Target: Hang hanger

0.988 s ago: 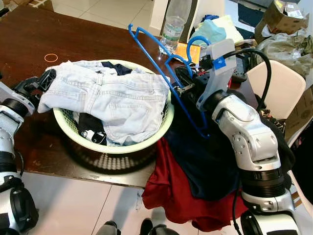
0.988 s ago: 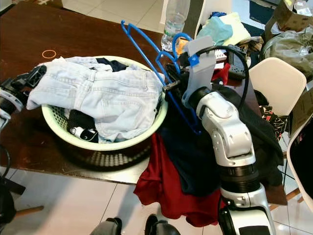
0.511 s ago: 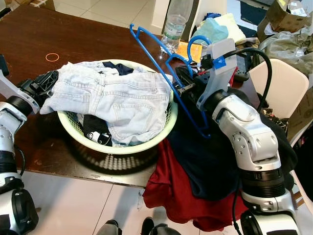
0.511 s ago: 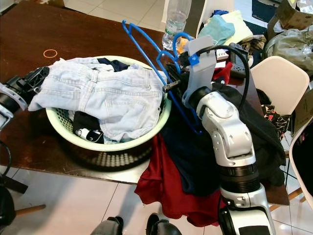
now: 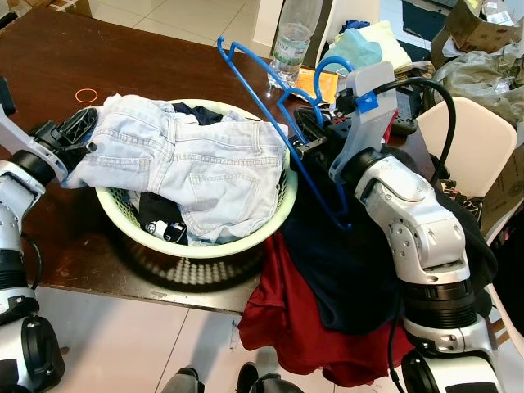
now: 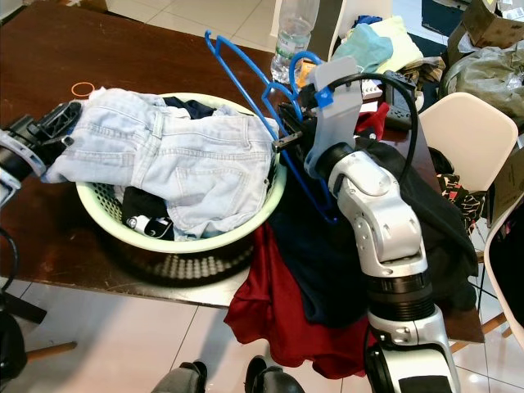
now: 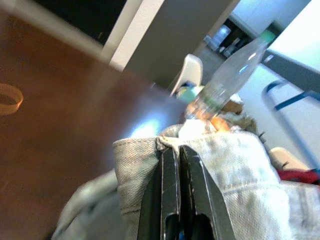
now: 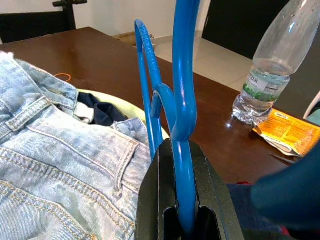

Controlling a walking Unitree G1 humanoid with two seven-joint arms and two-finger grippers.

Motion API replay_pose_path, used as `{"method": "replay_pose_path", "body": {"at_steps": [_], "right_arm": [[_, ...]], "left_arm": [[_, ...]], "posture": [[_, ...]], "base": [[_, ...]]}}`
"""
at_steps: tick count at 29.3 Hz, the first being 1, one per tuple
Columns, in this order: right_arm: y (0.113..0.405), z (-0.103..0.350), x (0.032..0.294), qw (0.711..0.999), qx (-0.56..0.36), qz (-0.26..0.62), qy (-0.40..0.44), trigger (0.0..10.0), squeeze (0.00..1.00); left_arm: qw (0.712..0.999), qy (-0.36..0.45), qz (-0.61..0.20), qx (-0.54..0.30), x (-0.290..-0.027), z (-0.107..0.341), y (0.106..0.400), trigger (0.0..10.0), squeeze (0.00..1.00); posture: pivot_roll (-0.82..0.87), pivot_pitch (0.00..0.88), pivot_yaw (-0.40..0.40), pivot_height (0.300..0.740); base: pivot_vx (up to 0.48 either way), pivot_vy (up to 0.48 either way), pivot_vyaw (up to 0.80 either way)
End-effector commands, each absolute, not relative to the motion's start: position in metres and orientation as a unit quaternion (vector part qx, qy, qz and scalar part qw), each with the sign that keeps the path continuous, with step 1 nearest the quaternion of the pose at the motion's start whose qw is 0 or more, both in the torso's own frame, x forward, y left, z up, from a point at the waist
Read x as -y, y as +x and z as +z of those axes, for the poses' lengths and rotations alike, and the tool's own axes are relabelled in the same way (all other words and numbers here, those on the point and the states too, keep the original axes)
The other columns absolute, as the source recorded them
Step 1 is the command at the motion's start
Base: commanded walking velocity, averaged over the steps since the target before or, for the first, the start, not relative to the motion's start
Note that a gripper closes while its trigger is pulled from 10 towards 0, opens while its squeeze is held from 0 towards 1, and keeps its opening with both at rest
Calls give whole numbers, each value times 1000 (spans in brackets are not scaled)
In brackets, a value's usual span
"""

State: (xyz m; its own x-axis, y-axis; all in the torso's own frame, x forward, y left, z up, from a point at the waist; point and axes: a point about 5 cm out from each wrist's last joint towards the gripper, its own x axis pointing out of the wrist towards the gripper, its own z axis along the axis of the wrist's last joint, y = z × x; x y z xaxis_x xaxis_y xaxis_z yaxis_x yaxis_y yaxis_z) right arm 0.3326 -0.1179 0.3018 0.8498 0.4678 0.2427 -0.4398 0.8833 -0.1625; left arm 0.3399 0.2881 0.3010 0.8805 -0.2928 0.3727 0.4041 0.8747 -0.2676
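Note:
A blue plastic hanger [image 5: 282, 123] stands tilted over the right rim of a pale green laundry basket [image 5: 196, 246]. My right gripper [image 5: 307, 147] is shut on it just below the hook, with the blue plastic [image 8: 183, 165] pinched between the black fingers. Light blue jeans [image 5: 192, 164] lie draped across the basket. My left gripper [image 5: 82, 131] is shut on the jeans' left edge, the denim hem [image 7: 150, 150] folded over the closed fingers [image 7: 172, 200]. Dark clothes lie under the jeans in the basket.
The basket sits on a dark brown table [image 5: 90, 57]. A clear water bottle [image 5: 293, 37] and an orange packet [image 5: 315, 82] stand behind the hanger. Dark blue and red garments [image 5: 319, 278] hang over the table's front right edge. A white chair [image 5: 471, 147] stands right. An orange ring [image 5: 85, 95] lies far left.
My left gripper has lifted the jeans' left edge up and slightly inward over the basket. The right gripper and hanger have hardly moved.

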Motion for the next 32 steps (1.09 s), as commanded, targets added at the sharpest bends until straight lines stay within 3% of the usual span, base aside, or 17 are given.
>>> {"method": "replay_pose_path", "body": {"at_steps": [1,5,8,9,11,18,23,24,25,26,28,29,32], "right_arm": [[335,300,121,963,141,226,-48,10000,0],[337,303,121,962,148,223,-44,10000,0],[340,307,120,962,161,220,-31,10000,0],[340,307,120,962,161,220,-31,10000,0],[342,311,126,959,177,220,-24,10000,0],[347,326,158,959,207,194,-6,10000,0],[350,329,170,961,217,172,11,10000,0],[350,330,172,961,220,164,20,10000,0],[350,328,171,961,223,162,31,10000,0],[350,328,170,960,224,162,37,10000,0],[349,326,168,959,225,165,43,10000,0],[348,325,166,958,227,169,51,10000,0],[348,324,165,957,228,171,56,10000,0]], "left_arm": [[940,-151,-235,194,-269,327,335,0,0],[906,-103,-329,244,-239,370,318,0,0],[825,12,-486,287,-188,408,277,0,0],[825,12,-486,287,-188,408,277,0,0],[795,82,-528,285,-180,411,264,0,0],[809,156,-495,276,-195,417,263,0,0],[827,153,-460,283,-201,426,264,0,0],[840,139,-436,290,-201,431,267,8392,0],[845,119,-430,294,-196,431,268,7490,0],[847,107,-428,296,-192,431,269,8196,0],[845,92,-429,305,-187,432,268,8196,0],[840,85,-435,313,-182,433,266,10000,0],[836,81,-438,319,-179,434,266,10000,0]], "posture": [[79,226,-130,740],[91,212,-125,740],[125,170,-104,740],[125,170,-104,740],[142,152,-92,740],[162,134,-81,740],[170,131,-74,740],[171,128,-68,740],[168,125,-62,740],[168,125,-62,740],[166,125,-61,740],[166,119,-60,740],[166,119,-60,740]], "base": [[0,0,0],[0,0,0],[0,0,0],[0,0,0],[0,0,0],[0,0,0],[0,0,0],[0,0,0],[0,0,0],[0,0,0],[0,0,0],[0,0,0],[0,0,0]]}}
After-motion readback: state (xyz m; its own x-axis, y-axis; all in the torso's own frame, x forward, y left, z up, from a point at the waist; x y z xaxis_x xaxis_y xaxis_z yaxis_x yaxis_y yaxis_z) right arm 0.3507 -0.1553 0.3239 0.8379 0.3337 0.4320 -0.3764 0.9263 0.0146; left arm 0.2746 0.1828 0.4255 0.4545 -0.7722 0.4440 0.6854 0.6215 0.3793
